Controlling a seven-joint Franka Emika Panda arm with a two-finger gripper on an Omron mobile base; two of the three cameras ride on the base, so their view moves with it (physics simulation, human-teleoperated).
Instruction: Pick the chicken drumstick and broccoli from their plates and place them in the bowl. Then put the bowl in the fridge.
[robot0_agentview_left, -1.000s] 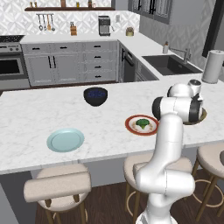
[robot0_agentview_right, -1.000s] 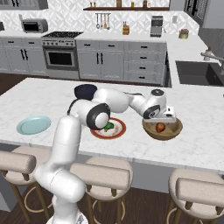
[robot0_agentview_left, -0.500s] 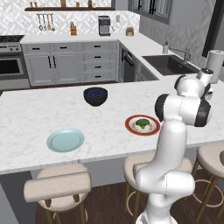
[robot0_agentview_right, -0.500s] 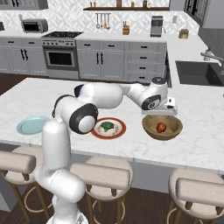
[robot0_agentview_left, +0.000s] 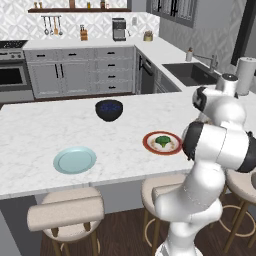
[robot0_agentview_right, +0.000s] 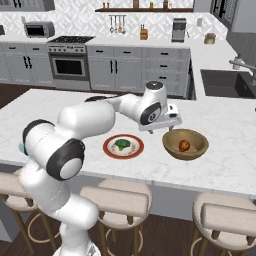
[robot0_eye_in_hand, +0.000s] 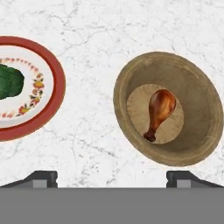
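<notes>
One item is done: the chicken drumstick (robot0_eye_in_hand: 159, 111) lies in the wooden bowl (robot0_eye_in_hand: 205, 113), while the broccoli (robot0_agentview_right: 122, 144) sits on the red-rimmed plate (robot0_agentview_right: 108, 150). The pincer (robot0_eye_in_hand: 112, 178) hangs released and empty above the counter (robot0_eye_in_hand: 100, 65). A shallow pinch could roll the lumpy floret away. The left base view alone shows the whole blue-green plate (robot0_agentview_left: 75, 160).

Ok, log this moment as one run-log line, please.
drumstick: in wooden bowl | broccoli: on red-rimmed plate | hand: open, empty, above counter between plate and bowl | pending: broccoli, fridge
</notes>
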